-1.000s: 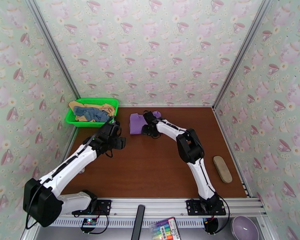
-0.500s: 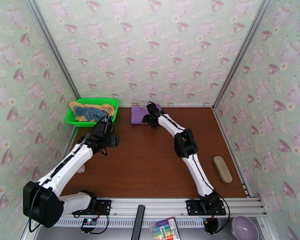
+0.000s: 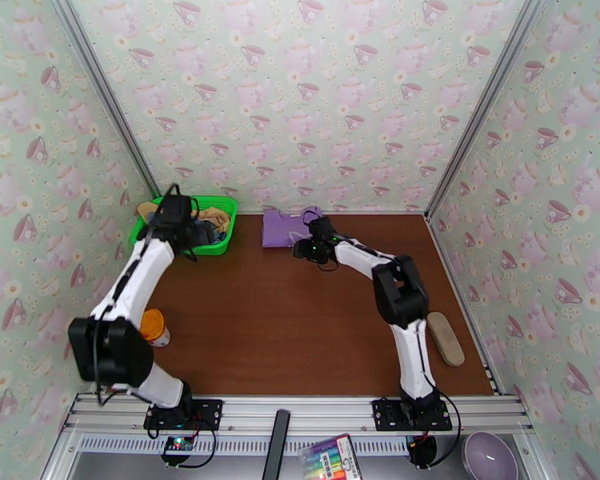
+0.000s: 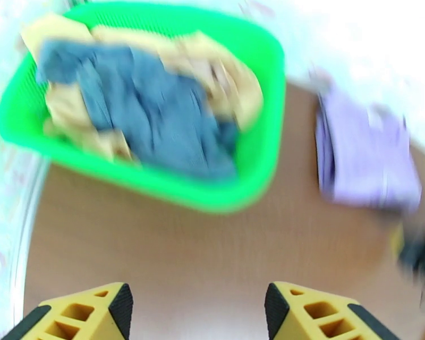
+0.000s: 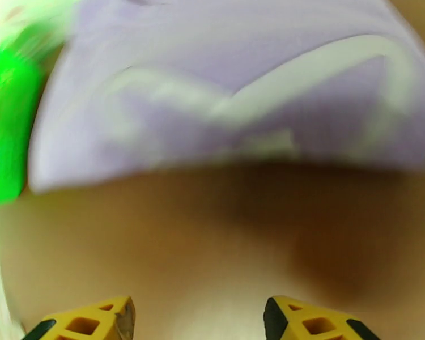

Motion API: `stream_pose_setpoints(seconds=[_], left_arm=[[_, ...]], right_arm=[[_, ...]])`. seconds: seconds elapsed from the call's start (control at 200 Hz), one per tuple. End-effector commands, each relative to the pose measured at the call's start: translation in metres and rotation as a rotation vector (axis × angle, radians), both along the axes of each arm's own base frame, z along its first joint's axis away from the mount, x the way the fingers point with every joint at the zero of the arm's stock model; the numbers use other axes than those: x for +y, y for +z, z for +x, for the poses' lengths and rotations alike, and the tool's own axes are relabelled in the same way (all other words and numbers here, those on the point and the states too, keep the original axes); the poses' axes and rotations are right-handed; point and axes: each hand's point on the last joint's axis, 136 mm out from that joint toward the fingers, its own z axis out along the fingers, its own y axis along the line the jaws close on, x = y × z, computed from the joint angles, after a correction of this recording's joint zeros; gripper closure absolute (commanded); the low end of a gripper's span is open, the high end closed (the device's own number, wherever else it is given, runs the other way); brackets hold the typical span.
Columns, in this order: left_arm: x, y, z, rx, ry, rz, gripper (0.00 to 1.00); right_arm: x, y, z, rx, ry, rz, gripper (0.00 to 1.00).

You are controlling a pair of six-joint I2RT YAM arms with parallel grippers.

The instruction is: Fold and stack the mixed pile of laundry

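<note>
Folded purple T-shirt with white print [image 3: 286, 229] lies flat on the brown table [image 3: 300, 330], hard against the back wall, just right of the green plastic mesh basket [image 3: 222, 204]. Right gripper [image 3: 305, 250] sits at the shirt's near-right corner. In the right wrist view the shirt [image 5: 241, 80] is just ahead of the yellow fingertips [image 5: 303, 321], apart from them, with bare table in the gap. The right jaws are spread and nothing is between them. Slate-blue shirt [image 4: 150, 120] is crumpled on top of the tan-yellow garment [image 4: 229, 80], both inside the basket [image 4: 258, 182]. Left gripper [image 3: 184, 226] is up over the basket's near side. From the left wrist camera its fingertips [image 4: 93, 315] are apart, over bare wood short of the basket rim, holding nothing. That view is motion-blurred, so I can't tell the height above the cloth. Versus a second ago: the purple shirt has gone back toward the wall, and the right gripper, which was on its right edge, has backed off to the corner. The left arm has swung from mid-table up to the basket, uncovering an orange-lidded jar [image 3: 152, 326] by the left wall. Basket load looks unchanged. Tan oblong pad [image 3: 445, 338] lies by the right wall, well clear of everything.
</note>
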Motion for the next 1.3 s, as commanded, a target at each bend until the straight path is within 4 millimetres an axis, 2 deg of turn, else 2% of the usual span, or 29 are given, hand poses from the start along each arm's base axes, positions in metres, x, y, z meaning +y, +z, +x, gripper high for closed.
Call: stream_pose_setpoints(seconds=[0.0,0.03,0.095,0.185,0.331,0.511,0.701,0.781,0.831,0.892,0.967,1.052,1.172,1.292], left_arm=[[0.012,-0.034,0.035,0.092,-0.047,-0.051,0.35],[0.017,-0.042,0.048,0.105,-0.051,-0.063,0.36],[0.023,-0.055,0.073,0.116,-0.073,-0.075,0.38],[0.032,-0.078,0.102,0.144,-0.09,-0.047,0.39],[0.043,-0.112,0.131,0.182,-0.084,-0.025,0.39],[0.047,-0.146,0.152,0.18,-0.091,-0.02,0.36],[0.05,-0.176,0.155,0.217,-0.084,-0.034,0.35],[0.048,-0.183,0.154,0.226,-0.094,-0.043,0.44],[0.046,-0.183,0.155,0.223,-0.102,-0.051,0.6],[0.045,-0.178,0.157,0.208,-0.11,-0.056,0.81],[0.044,-0.161,0.16,0.169,-0.117,-0.052,1.0],[0.045,-0.129,0.163,0.107,-0.123,-0.033,1.0],[0.048,-0.059,0.163,-0.014,-0.124,0.021,1.0],[0.053,0.01,0.153,-0.126,-0.115,0.093,1.0]], right_arm=[[0.002,0.075,-0.027,-0.203,0.145,0.059,0.36],[0.0,0.079,-0.039,-0.204,0.168,0.068,0.36],[-0.005,0.076,-0.064,-0.186,0.205,0.069,0.37],[-0.011,0.061,-0.093,-0.152,0.244,0.042,0.38],[-0.019,0.037,-0.123,-0.107,0.259,0.01,0.38],[-0.017,0.01,-0.147,-0.049,0.262,0.021,0.38],[-0.013,-0.005,-0.154,-0.012,0.26,0.013,0.38],[-0.011,-0.002,-0.153,-0.013,0.262,0.012,0.39],[-0.009,0.001,-0.152,-0.02,0.264,0.008,0.39],[-0.008,0.005,-0.152,-0.027,0.265,0.004,0.39],[-0.006,0.01,-0.152,-0.037,0.268,-0.003,0.39],[-0.006,0.013,-0.153,-0.046,0.268,-0.012,0.39],[-0.005,0.015,-0.156,-0.053,0.268,-0.011,0.39],[-0.002,0.015,-0.158,-0.06,0.269,0.0,0.39]])
